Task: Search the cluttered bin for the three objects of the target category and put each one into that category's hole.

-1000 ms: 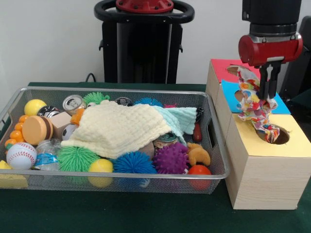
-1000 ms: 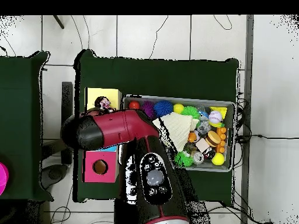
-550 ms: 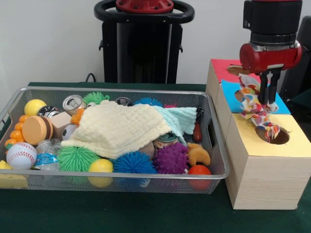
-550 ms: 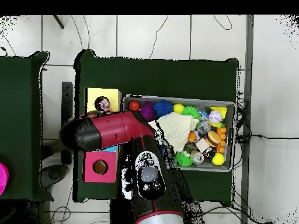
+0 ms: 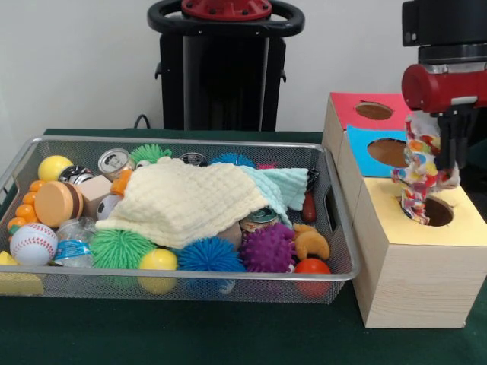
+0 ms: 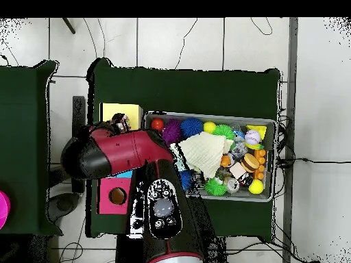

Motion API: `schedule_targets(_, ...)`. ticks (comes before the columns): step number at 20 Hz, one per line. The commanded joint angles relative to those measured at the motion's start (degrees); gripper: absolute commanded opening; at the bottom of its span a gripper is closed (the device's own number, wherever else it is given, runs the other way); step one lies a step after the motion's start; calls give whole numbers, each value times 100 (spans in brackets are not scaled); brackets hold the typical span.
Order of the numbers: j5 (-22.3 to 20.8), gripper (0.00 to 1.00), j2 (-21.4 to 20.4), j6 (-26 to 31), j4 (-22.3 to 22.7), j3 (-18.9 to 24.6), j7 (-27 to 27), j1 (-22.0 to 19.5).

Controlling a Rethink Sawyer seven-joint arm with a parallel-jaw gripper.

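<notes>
Behind the gripper [image 5: 447, 163] and off to its side stands a plain pale wall [image 5: 76, 61], evenly lit and bare. Below the gripper lies the table's dark green cloth [image 5: 190, 334], and the overhead view shows a second green-covered table [image 6: 24, 147] well apart from the gripper, across a gap. Around both tables runs a floor of large pale tiles [image 6: 182, 41] with dark joints, thin black cables [image 6: 308, 161] trailing over it on the side away from the gripper.
</notes>
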Motion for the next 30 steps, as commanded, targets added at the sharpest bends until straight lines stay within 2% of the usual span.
schedule_targets(1, 215, 0, 36, -482, -391, -278, 1255, 115)
schedule_targets(5, 149, 0, 171, -104, -709, -780, 1129, 387)
schedule_targets(9, 110, 0, 351, 314, -800, -1028, 1003, 492)
schedule_targets(14, 30, 0, 473, 1109, -794, -1088, 575, 423)
schedule_targets(16, 22, 0, 480, 1222, -748, -1059, 499, 378)
schedule_targets(21, 7, 0, 650, 1447, -694, -977, 422, 292)
schedule_targets(26, 67, 0, 938, 1546, -874, -1065, 677, 385)
schedule_targets(30, 154, 0, 1048, 1118, -912, -1072, 942, 456)
